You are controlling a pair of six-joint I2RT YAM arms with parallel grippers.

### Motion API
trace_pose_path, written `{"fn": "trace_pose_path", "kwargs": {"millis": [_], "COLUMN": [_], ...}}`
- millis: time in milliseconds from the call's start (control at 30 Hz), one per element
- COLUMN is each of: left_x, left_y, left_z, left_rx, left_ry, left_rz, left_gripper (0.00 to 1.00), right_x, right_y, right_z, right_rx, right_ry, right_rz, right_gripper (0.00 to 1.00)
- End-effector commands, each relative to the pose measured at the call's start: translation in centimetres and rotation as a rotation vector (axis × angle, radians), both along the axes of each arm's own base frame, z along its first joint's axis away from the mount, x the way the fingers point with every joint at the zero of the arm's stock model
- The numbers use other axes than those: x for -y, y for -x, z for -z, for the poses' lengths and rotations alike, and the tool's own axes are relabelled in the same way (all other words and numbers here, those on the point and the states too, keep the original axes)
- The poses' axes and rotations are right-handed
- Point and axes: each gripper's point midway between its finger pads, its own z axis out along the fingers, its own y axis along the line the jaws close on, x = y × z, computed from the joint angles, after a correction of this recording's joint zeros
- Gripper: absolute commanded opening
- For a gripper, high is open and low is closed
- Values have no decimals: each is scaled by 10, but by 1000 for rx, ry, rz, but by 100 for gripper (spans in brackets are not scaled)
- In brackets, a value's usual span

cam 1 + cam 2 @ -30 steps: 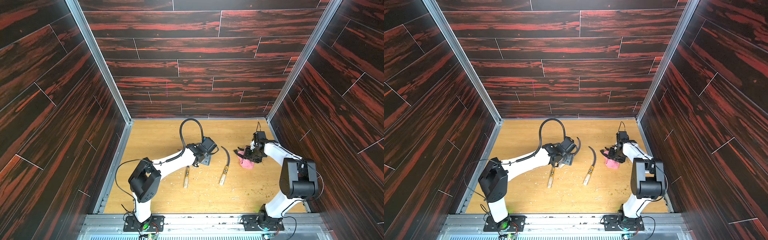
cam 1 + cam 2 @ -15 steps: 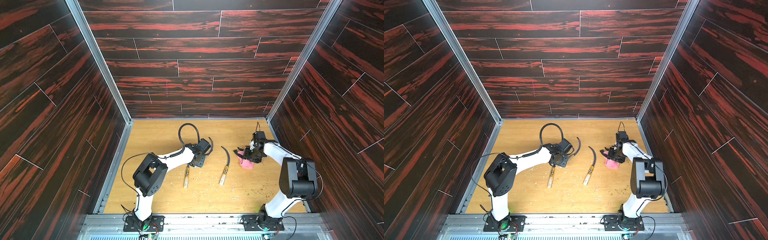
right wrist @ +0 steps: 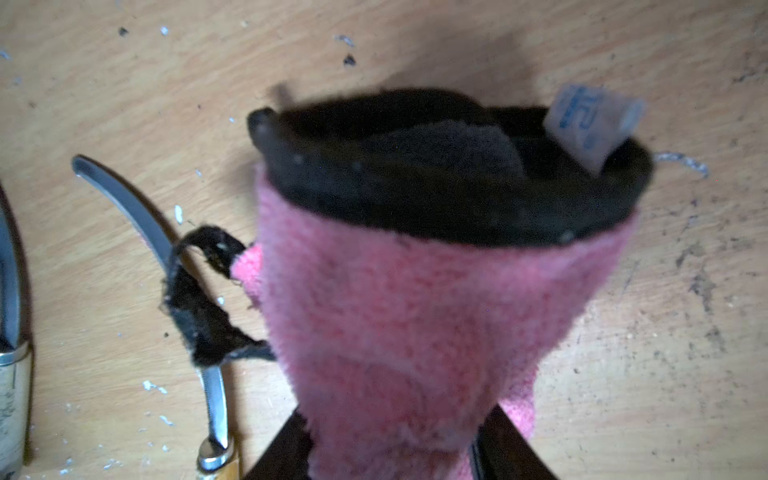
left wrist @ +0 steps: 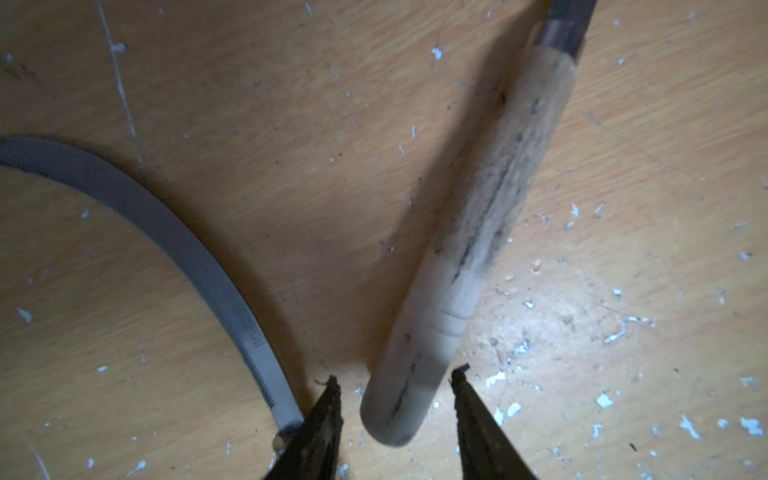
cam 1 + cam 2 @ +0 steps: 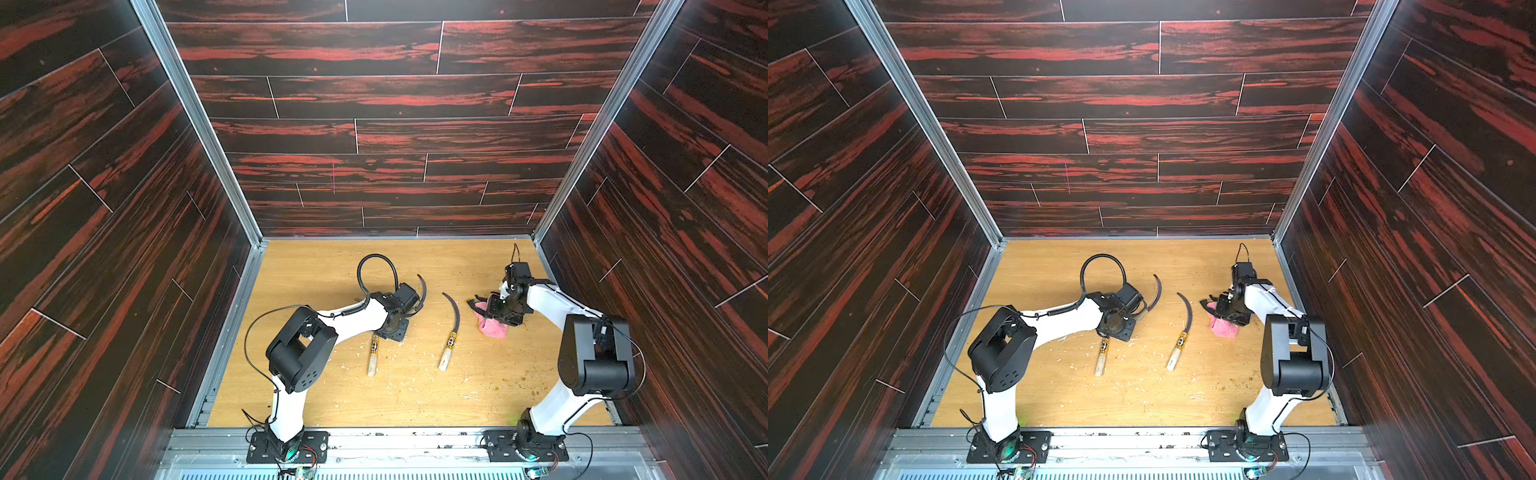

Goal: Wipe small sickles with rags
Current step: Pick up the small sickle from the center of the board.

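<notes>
**No wiping yet: one sickle is just about to be grabbed**

My marker is the middle sickle [image 5: 446, 355]. It lies flat on the table [image 5: 374, 270], with its pale handle toward the robot and its dark blade curving away.

The near sickle [image 5: 372, 359] is to the left of the middle sickle. Its handle points at the robot and its blade runs under the left arm [image 5: 353, 320]. Nothing holds it.

The pink rag [image 5: 492, 328] is to the right of the middle sickle and a bit farther back. The right gripper [image 3: 397, 449] is squeezed tight on it, and the rag hangs down in a bunch. Its black loop [image 3: 199, 299] sticks out toward the middle sickle. I cannot see the rag touching any sickle.

The far sickle [image 5: 423, 286] is farther back, to the left of the middle sickle. The left gripper [image 4: 395, 375] sits at the end of its handle. Its fingers [image 4: 328, 415] are partly open, one on each side of the handle, with a small gap on both sides. It holds nothing yet.

I think the job is at the pick-up step, because the rag is ready but no blade is being rubbed. The far sickle's handle has dark smudges, and white bits [image 4: 496, 379] lie on the table. I cannot tell if any sickle is clean, so all three may be left to do.

I see no box, bowl or bin, so nothing is kept inside anything.
</notes>
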Motion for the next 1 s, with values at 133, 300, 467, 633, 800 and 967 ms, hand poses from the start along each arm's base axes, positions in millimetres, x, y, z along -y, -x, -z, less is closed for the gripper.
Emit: {"fn": "trace_pose_path", "kwargs": {"millis": [133,300,467,633,800,967], "left_x": [-6,-8,-3,-2,-3,-3], "left_y": [1,2,-2,0,5,15], "left_z": [9,12,12,14,12,6], "left_rx": [-26,-34,-18,-24,-36,-34], "left_ry": [-13,-16,10,20,20,43], "left_rz": [-3,-2,2,13,41,81], "left_gripper": [43,39,32,24,18,15], "right_x": [-5,-5,-6,-5,-7,-14], "right_y": [1,0,1,1,-2,-7], "right_z": [8,6,9,11,7,-1], "right_rx": [-41,-35,-42,-45,-29,2], "right_ry": [-3,-1,-1,-1,-12,-47], "right_rz": [-15,-14,-16,-10,-10,-23], "right_gripper": [53,53,52,40,14,2]}}
